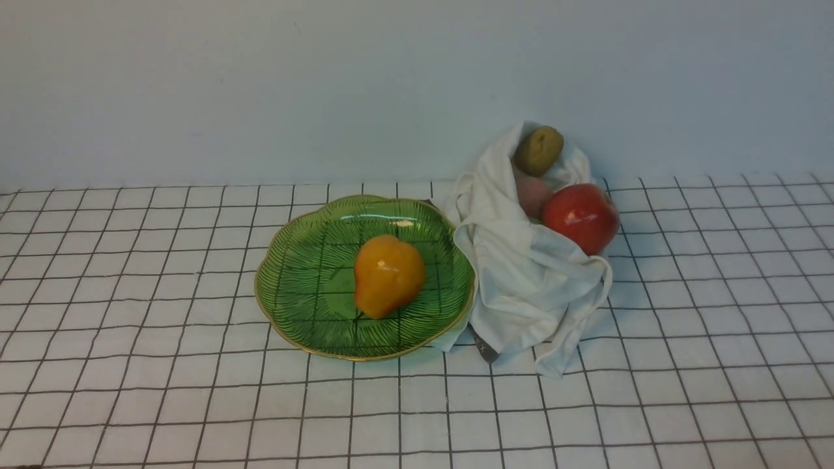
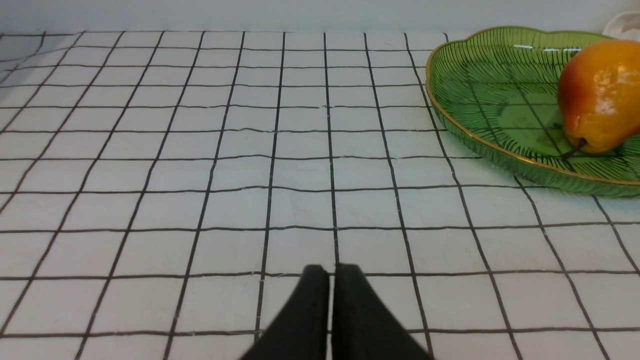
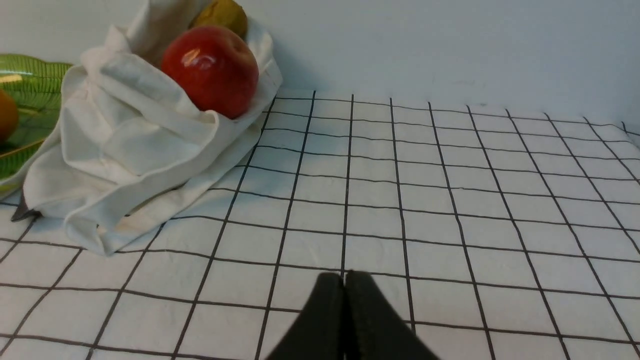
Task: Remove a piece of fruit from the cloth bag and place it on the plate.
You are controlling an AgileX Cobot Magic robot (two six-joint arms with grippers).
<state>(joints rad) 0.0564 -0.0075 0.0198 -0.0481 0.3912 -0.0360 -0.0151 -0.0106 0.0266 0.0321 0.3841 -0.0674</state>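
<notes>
The orange-yellow pear-shaped piece of fruit lies on the green plate with a gold scalloped rim. Just right of the plate sits the crumpled white cloth bag, its edge touching the plate. Neither arm shows in the front view. My left gripper is shut and empty, low over the checked cloth, well short of the plate. My right gripper is shut and empty too, over bare cloth some way from the bag.
A red apple, a brown-green kiwi and a pinkish fruit rest in the bag's open mouth. A white tablecloth with a dark grid covers the table. A pale wall stands right behind.
</notes>
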